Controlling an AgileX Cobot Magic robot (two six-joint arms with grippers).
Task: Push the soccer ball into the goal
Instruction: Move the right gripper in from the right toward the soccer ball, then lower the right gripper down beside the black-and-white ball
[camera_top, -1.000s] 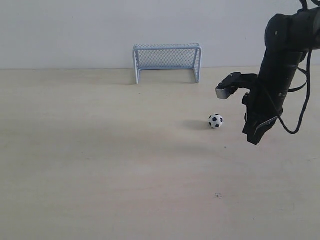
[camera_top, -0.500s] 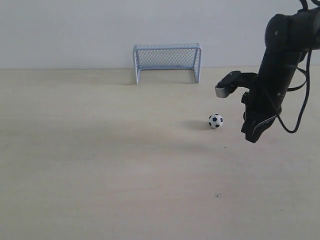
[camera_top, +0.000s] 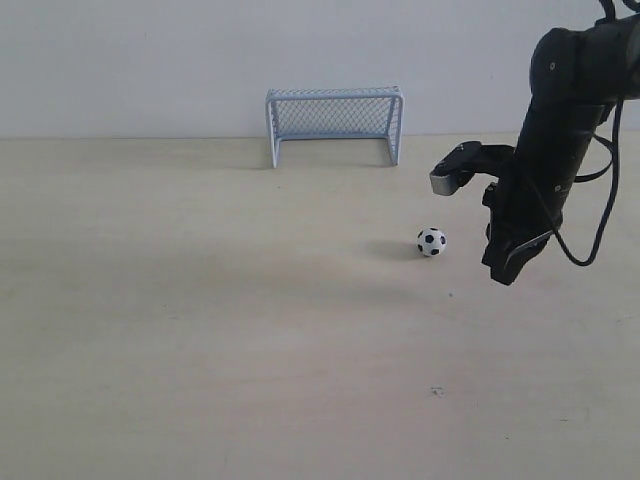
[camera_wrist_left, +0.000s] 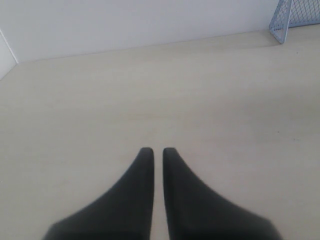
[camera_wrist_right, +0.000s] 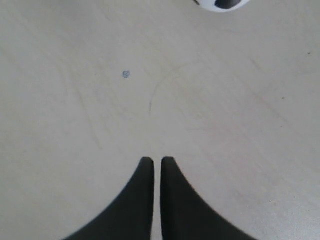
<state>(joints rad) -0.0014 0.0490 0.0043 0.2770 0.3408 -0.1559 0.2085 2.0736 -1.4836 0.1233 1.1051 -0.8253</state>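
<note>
The soccer ball (camera_top: 432, 241), white with black patches, rests on the pale table right of centre. In the right wrist view only its edge (camera_wrist_right: 221, 4) shows at the frame border. The goal (camera_top: 334, 122), pale blue frame with mesh, stands against the back wall, its opening facing forward; one post (camera_wrist_left: 287, 17) shows in the left wrist view. My right gripper (camera_top: 506, 272) hangs just right of the ball, a little nearer the front, tips down and shut on nothing (camera_wrist_right: 155, 160). The left gripper (camera_wrist_left: 153, 150) is shut and empty over bare table; it is out of the exterior view.
The white wall (camera_top: 150, 60) runs behind the table's far edge. A small dark speck (camera_top: 436, 390) lies on the table (camera_top: 200, 330) near the front. The right arm's cable (camera_top: 600, 215) loops at the right edge.
The right arm has shifted very slightly left. The ball and goal have not moved.
</note>
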